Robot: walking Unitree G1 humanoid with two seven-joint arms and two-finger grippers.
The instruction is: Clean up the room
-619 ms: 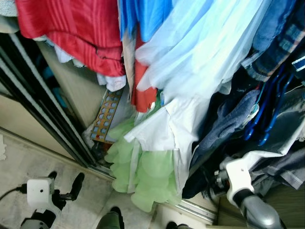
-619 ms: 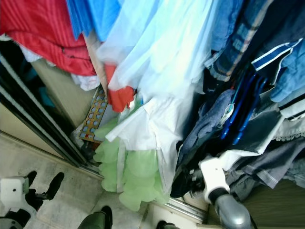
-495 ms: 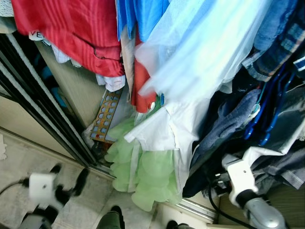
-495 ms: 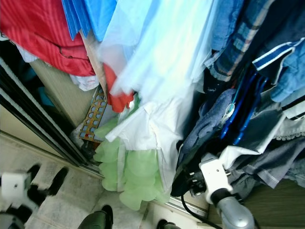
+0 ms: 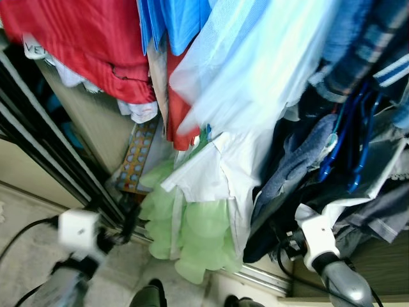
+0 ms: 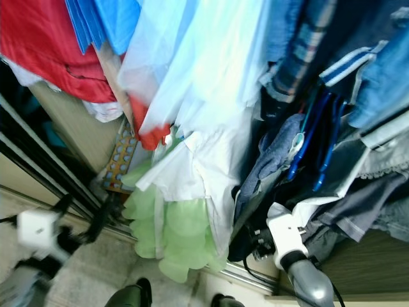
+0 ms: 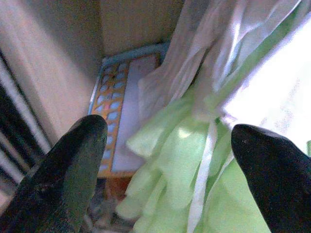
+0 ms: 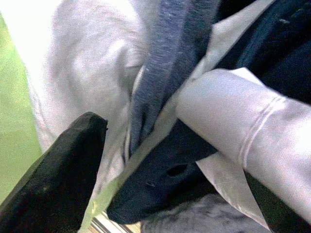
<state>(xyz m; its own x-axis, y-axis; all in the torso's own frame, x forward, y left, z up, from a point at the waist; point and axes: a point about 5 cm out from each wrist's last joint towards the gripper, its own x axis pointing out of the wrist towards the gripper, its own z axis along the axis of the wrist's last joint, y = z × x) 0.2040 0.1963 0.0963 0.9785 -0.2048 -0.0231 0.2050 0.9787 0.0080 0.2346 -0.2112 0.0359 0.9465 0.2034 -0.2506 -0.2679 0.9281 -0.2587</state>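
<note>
Two black fingers of the left end effector (image 7: 170,160) stand spread wide with nothing between them, aimed at a ruffled pale green garment (image 5: 192,233) and a flat orange board with rows of blue ovals (image 7: 114,111) leaning at the wardrobe's left wall. The right end effector (image 8: 170,170) is buried among hanging clothes; its fingers are spread, with a dark navy fold (image 8: 165,179) and a smooth white sleeve (image 8: 243,121) between them, and I cannot tell whether they grip. Above hang a glossy red striped shirt (image 5: 83,45) and a sheer light blue dress (image 5: 255,70).
</note>
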